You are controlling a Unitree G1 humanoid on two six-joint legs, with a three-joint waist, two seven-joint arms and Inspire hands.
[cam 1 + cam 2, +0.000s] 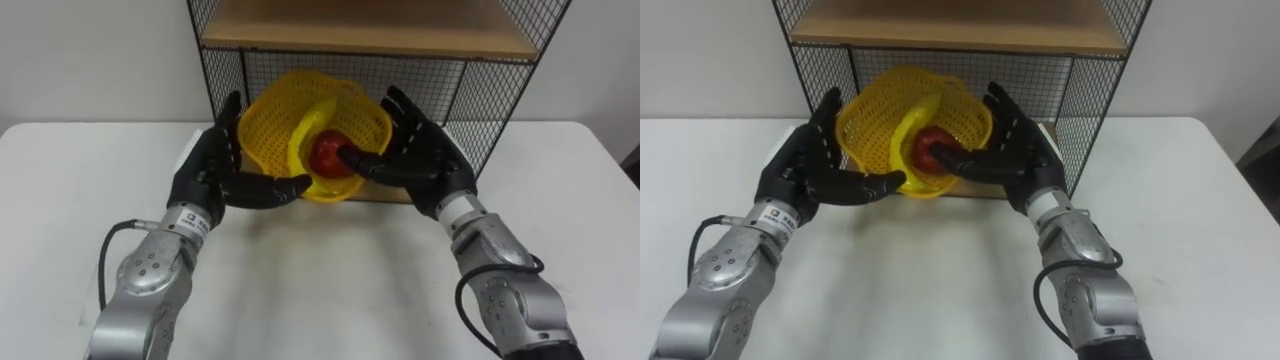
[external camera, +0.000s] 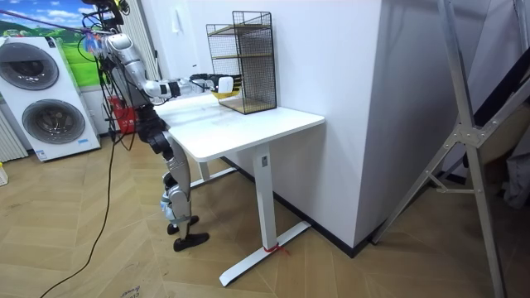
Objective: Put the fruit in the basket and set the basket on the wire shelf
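Yellow mesh basket (image 1: 268,118) — tipped toward the viewer — at the lower opening of the black wire shelf (image 1: 488,100); inside, a yellow banana and a red fruit (image 1: 324,152), probably an apple.

**Yellow basket held at wire shelf**

Item: yellow plastic mesh basket (image 1: 290,115), tipped so its opening faces the camera, at the mouth of the lower compartment of the black wire shelf with wooden boards (image 1: 370,30).
Contents: one round red fruit (image 1: 325,152) and a yellow banana.
Support: left robot hand (image 1: 212,172) flat against the basket's left side, thumb under the front rim; right robot hand (image 1: 418,150) flat against the right side, thumb reaching in to the fruit; fingers straight.
Setting: white tabletop (image 1: 330,285) below.
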